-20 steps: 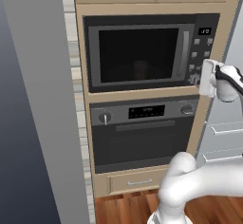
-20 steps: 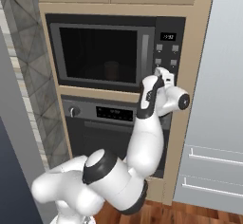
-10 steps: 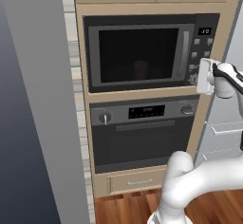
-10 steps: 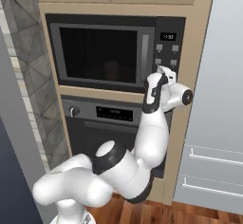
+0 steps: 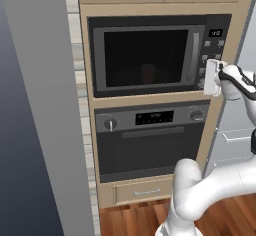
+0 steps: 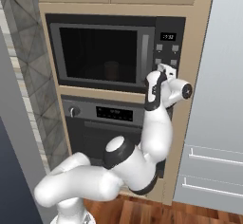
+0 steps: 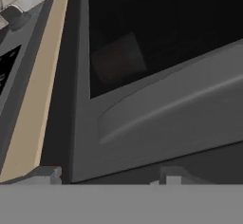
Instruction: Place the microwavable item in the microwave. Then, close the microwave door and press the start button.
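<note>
Gripper [image 5: 208, 78] closer against button panel [image 5: 213, 50]

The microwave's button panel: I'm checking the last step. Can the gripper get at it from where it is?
Probably yes. The gripper hangs right at the button panel, the microwave door looks shut with the cup inside, and nothing stands between.

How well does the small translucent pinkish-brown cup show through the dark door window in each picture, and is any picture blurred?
Left base view: the small translucent pinkish-brown cup is a dim brownish shape behind the black window of the dark grey microwave door. Right base view: equally faint. Hand view: soft and rolled sideways, the cup a blurry reddish patch.
</note>
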